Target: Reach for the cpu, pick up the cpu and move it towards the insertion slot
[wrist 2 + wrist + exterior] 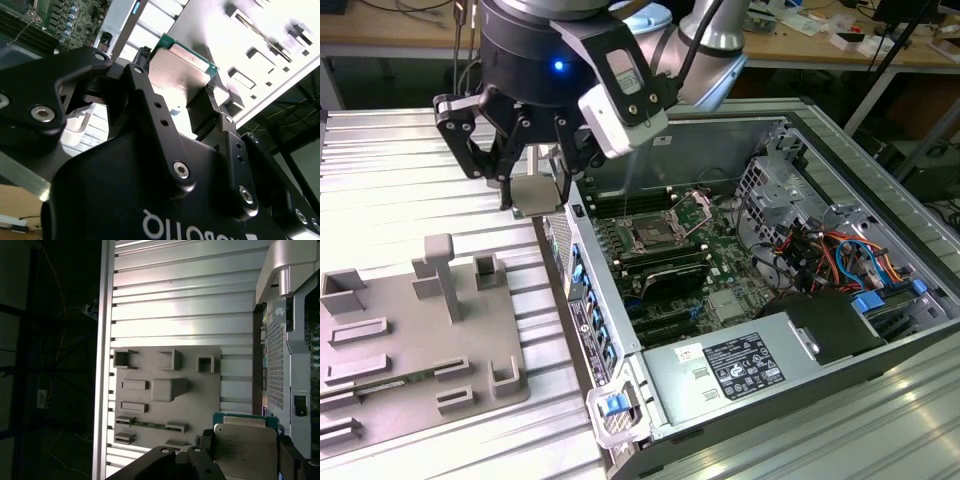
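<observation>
Pinched flat between the black fingers (212,102) of the gripper (533,172): the cpu (537,194), silvery top with a thin green rim, held clear of the ribbed metal table (390,170), seen in both wrist views (246,449). Below it at about 8 o'clock in the exterior view, a grey fixture plate (420,330). Farther off at 3 o'clock, inside the open computer case (880,200), the insertion slot (650,238), well apart from the chip.

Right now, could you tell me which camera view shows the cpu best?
The first wrist view: the cpu faces the camera, silvery top and green rim plain, clamped in the hand. The second wrist view shows it at a slant behind the fingers. The exterior view shows it small, between the fingers.
</observation>
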Controlling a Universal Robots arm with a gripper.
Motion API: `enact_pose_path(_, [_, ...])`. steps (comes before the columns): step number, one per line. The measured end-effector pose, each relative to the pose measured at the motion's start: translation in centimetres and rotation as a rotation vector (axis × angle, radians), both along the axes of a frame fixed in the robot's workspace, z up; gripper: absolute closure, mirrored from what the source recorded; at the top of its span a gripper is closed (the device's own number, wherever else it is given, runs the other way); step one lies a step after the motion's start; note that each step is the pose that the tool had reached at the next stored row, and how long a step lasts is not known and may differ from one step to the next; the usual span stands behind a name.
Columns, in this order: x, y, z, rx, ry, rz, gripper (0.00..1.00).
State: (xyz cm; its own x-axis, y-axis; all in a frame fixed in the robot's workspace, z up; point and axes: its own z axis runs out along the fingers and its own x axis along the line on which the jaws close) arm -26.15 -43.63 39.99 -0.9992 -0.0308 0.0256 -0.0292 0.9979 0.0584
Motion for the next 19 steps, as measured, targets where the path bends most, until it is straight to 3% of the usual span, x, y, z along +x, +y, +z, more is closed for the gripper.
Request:
enact_pose_path(13, [2.21,0.0,0.0,0.0,0.0,0.0,0.45])
enact_pose_path(19, [3.68,0.01,-0.01,0.0,-0.0001,0.0,0.45])
